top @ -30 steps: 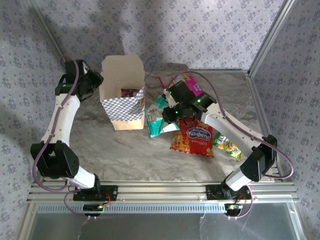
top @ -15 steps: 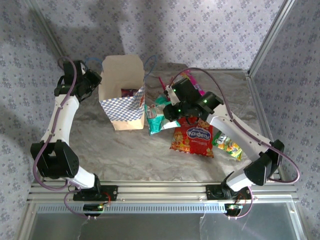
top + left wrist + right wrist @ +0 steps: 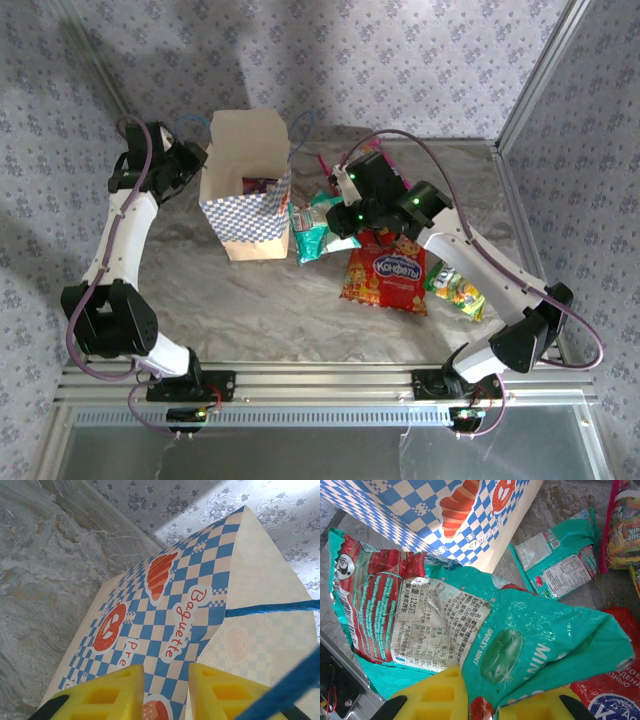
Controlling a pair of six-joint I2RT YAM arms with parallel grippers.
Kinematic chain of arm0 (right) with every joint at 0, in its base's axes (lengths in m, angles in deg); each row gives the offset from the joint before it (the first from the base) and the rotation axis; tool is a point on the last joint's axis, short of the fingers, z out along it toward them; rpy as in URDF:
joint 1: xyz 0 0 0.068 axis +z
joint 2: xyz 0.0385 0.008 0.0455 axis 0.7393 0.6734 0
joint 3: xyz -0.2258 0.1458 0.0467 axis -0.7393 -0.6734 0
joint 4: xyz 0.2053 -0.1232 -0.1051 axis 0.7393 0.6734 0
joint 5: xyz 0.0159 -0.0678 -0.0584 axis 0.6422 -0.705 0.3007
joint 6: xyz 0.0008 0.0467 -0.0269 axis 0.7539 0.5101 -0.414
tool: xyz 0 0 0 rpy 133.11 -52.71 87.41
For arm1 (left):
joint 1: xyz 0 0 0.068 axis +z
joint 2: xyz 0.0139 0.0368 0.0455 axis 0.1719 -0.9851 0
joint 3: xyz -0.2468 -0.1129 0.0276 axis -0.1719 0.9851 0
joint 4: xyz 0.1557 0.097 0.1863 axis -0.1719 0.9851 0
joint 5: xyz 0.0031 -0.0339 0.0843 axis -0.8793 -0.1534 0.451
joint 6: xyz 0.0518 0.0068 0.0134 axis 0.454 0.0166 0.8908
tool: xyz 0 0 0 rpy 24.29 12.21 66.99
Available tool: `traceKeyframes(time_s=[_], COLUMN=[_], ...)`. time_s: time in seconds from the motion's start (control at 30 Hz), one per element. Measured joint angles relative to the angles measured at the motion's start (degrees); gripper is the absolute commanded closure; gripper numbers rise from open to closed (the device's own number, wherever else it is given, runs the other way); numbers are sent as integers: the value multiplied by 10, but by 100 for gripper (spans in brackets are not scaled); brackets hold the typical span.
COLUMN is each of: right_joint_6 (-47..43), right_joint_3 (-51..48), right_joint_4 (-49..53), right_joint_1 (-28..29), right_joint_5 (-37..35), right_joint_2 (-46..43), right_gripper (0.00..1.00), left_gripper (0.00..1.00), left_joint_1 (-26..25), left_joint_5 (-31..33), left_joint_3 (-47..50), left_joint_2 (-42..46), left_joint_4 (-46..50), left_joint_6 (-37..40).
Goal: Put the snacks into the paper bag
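Right gripper (image 3: pixel 483 690) clamps a teal packet (image 3: pixel 530 630) marked "BARLEY MINT". Left gripper (image 3: pixel 166 682) straddles the "Baguette" paper bag (image 3: pixel 165 605); grip unclear.

One checked paper bag (image 3: pixel 250 215), two teal packets (image 3: pixel 445 620), one red packet (image 3: pixel 385 275), one green-yellow packet (image 3: pixel 457 293), one magenta packet (image 3: pixel 622 525).

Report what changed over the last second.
The right gripper, shut on a teal-white packet, lifted it a little, its elbow swinging out right. The left gripper stayed at the bag's left side; the red packet lay unmoved.
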Motion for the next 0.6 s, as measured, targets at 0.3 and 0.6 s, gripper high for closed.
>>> traceKeyframes(time_s=[0.3,0.6], right_joint_6=[-1,-5], right_joint_3=[15,23], right_joint_4=[0,0], right_joint_1=[0,0], right_joint_5=[0,-3], right_joint_2=[0,0], right_gripper=[100,100], left_gripper=[67,63], left_joint_1=[0,0], left_joint_5=[-12,-12], left_joint_3=[0,0], left_joint_2=[3,26], left_joint_4=[4,17], left_joint_6=[0,9])
